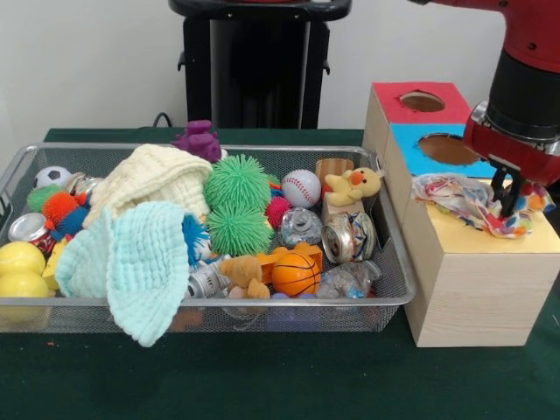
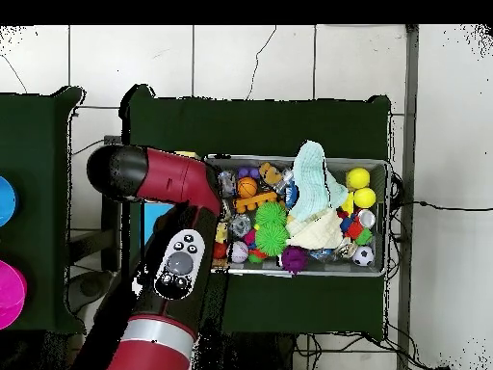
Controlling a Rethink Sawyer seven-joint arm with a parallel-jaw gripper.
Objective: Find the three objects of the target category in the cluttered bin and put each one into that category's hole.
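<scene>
- A dark green table (image 1: 280, 376) is seen before a white wall; pale floor tiles show in the overhead view.
- The wire tray (image 1: 398, 293) sits at 9 o'clock of the wooden box (image 1: 464, 289).
- The gripper (image 1: 510, 199), fingers narrowed, is pressed into a printed cloth (image 1: 464, 199) on the yellow top; the hole is covered.
</scene>
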